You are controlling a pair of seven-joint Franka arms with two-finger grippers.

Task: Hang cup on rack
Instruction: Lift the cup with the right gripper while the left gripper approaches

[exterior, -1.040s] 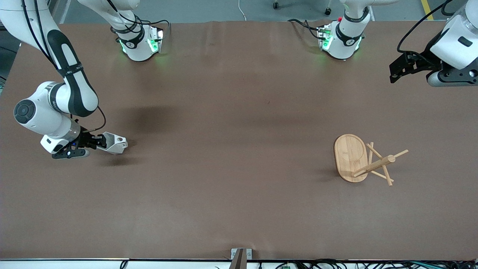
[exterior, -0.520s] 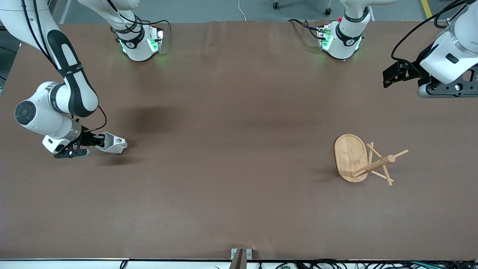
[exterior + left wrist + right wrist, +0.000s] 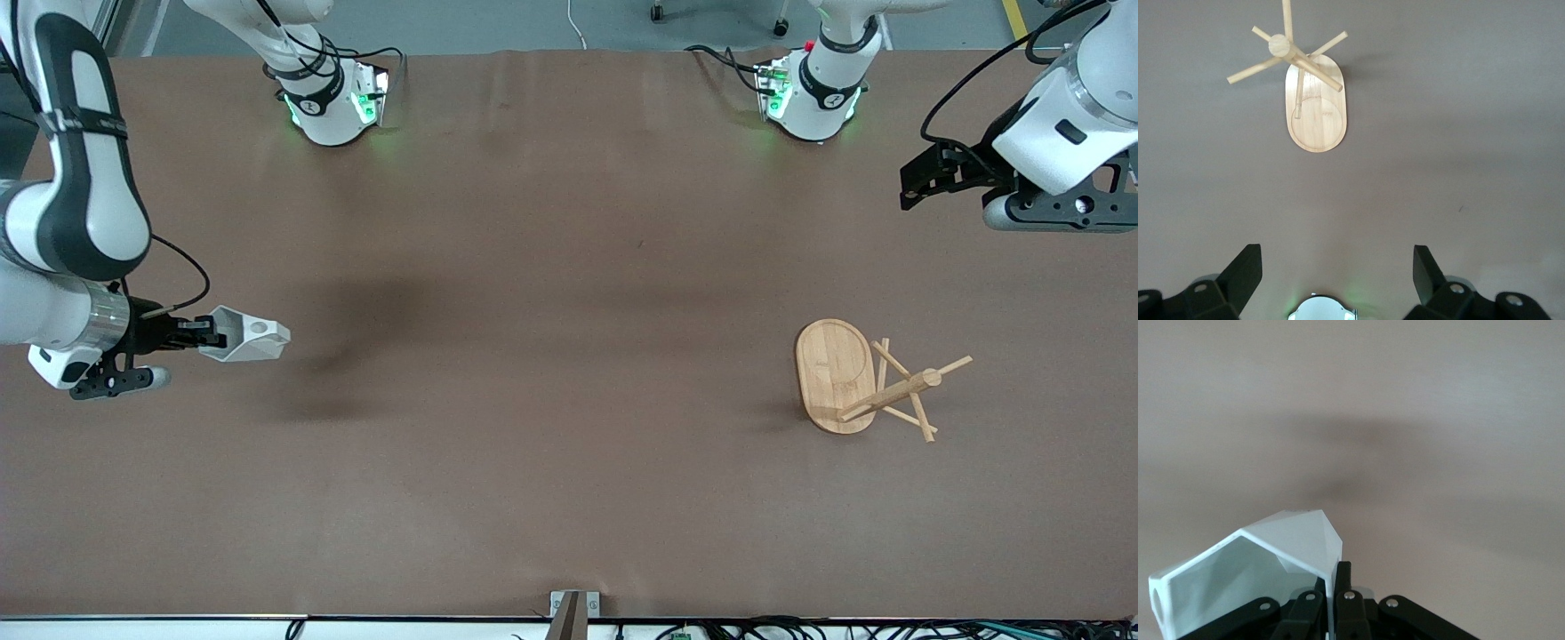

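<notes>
My right gripper is shut on the rim wall of the white faceted cup. It holds the cup on its side in the air over the right arm's end of the table. In the right wrist view the fingers pinch the cup's thin wall, and the handle's hole shows at the edge. The bamboo rack stands on its oval base toward the left arm's end. My left gripper hangs open and empty in the air near its own base, with the rack in view past its open gripper.
The brown table carries only the rack. The two arm bases stand along the edge farthest from the front camera. A small metal bracket sits at the nearest edge. The cup's shadow lies on the table.
The right gripper has closed on the cup and lifted it off the table, drifting toward the right arm's end. The left arm has swung slightly toward the table's middle.
</notes>
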